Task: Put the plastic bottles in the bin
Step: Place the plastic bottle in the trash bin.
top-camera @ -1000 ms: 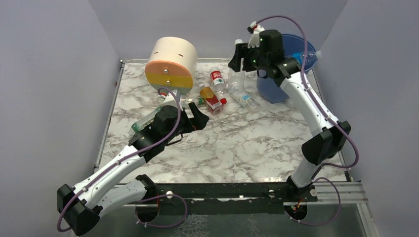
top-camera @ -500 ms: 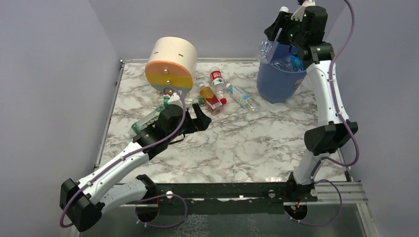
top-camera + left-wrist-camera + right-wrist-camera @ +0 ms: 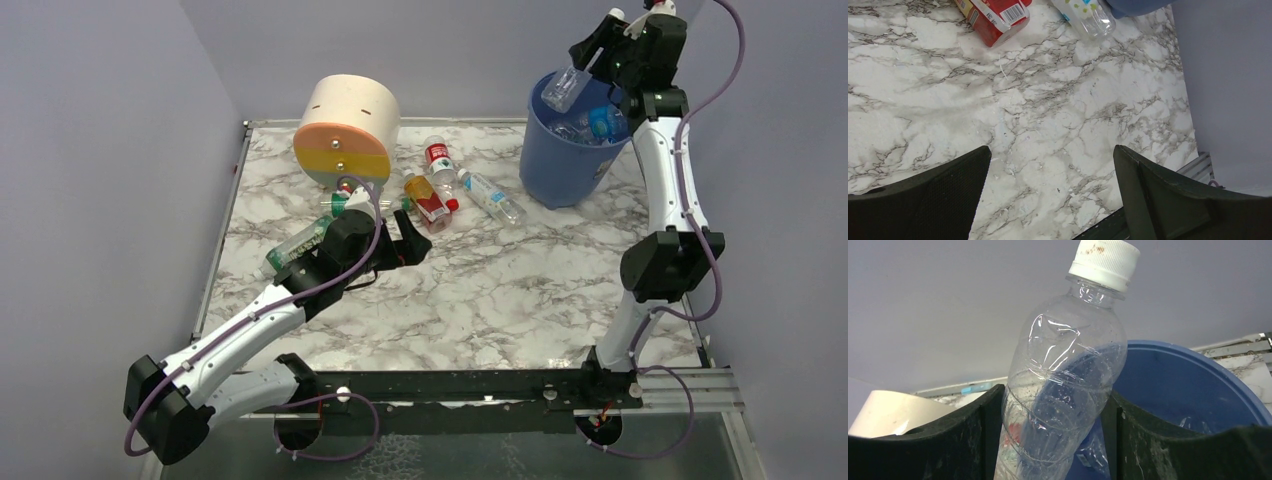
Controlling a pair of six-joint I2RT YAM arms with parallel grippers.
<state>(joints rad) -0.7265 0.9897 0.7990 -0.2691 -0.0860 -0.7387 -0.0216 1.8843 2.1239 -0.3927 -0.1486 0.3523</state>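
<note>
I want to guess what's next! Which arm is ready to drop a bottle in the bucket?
Right: the right pincer grips a clear bottle above the blue bucket; the left pincer is open, empty, over the table.

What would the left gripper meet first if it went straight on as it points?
Probably the table, bare ahead of the open left gripper. Were it to skim above, the clear bottle comes next; depth is unclear.

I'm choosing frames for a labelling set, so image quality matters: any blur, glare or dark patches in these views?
Top external: even light, only soft shadows on the marble table, no obvious blur. Right wrist: the clear bottle is sharp, with small white glints on its shoulder; the blue bin looks warped where seen through it. Left wrist: the marble is sharp, with no glare.
</note>
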